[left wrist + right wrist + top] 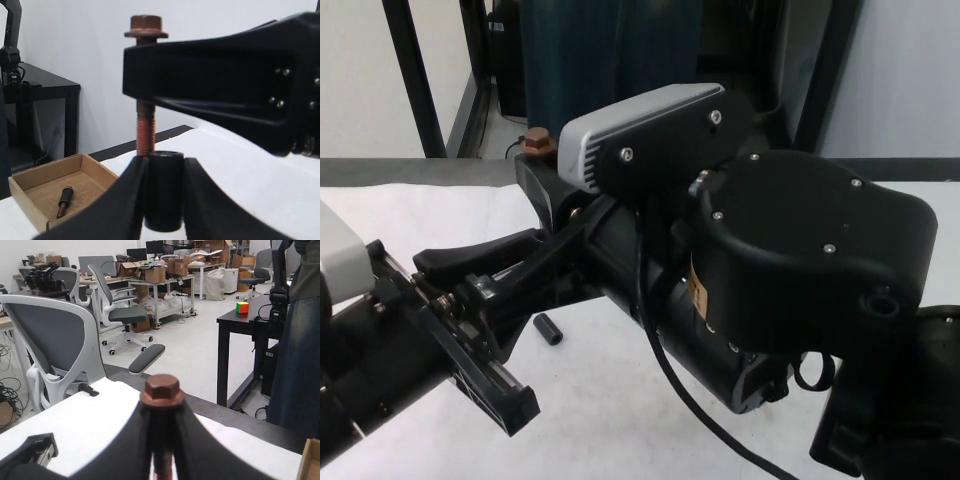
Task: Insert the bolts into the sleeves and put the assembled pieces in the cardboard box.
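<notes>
My left gripper (164, 170) is shut on an upright black sleeve (164, 192). My right gripper (150, 75) is shut on a copper-coloured bolt (145, 115), held vertical with its head up. The threaded end comes down to the sleeve's rim, slightly to one side; I cannot tell whether it is inside. In the right wrist view the bolt head (161, 389) sits above the right gripper (161, 412). The cardboard box (30, 182) holds one assembled piece (64, 200). In the high view the bolt head (535, 143) shows behind the right arm (770, 270).
A loose black sleeve (548, 329) lies on the white bench (620, 420) beneath the two arms. The left arm (410, 350) fills the near left corner. A box corner (311, 460) shows beside the right gripper. Office chairs and desks stand beyond the bench.
</notes>
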